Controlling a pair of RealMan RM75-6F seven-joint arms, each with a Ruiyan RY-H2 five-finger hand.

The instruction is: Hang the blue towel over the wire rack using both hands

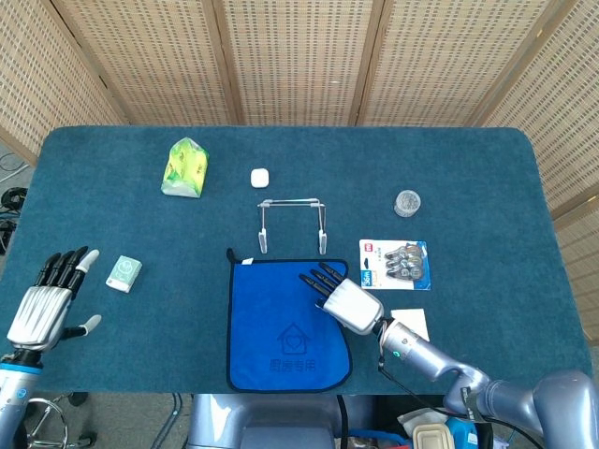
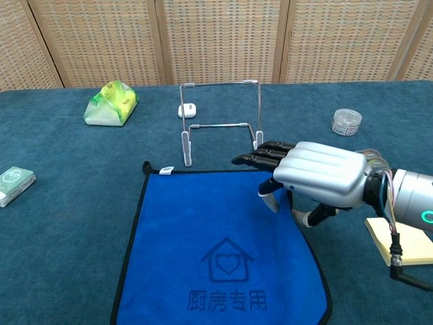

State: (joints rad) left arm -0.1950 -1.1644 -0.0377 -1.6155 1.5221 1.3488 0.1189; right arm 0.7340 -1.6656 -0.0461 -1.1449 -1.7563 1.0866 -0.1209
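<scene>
Viewing from the head camera, I see the blue square towel with black edging and a printed house emblem (image 1: 281, 323) lying flat on the dark teal carpeted bench (image 1: 487, 187), its far edge just in front of the chrome wire rack (image 1: 292, 223), which stands upright and bare. My right hand (image 1: 339, 297) lies palm down over the towel's far right corner; its fingers (image 2: 260, 157) are stretched toward the rack, and the thumb curls down at the towel's right edge. From these views I cannot tell whether cloth is pinched there. The towel's right border bows inward below that hand. My left hand (image 1: 51, 297) hovers at the bench's near left edge, released, fingers spread and grasping nothing, well apart from the towel.

Other items: a small pale green box (image 1: 124, 273) near my left hand; a green and yellow packet (image 1: 185, 167) far left; a small white case (image 1: 260, 177) behind the rack; a clear round jar (image 1: 407, 202) far right; a blister card (image 1: 395, 264) right of the towel; a pale yellow notepad (image 2: 402, 249) just beside my right wrist.
</scene>
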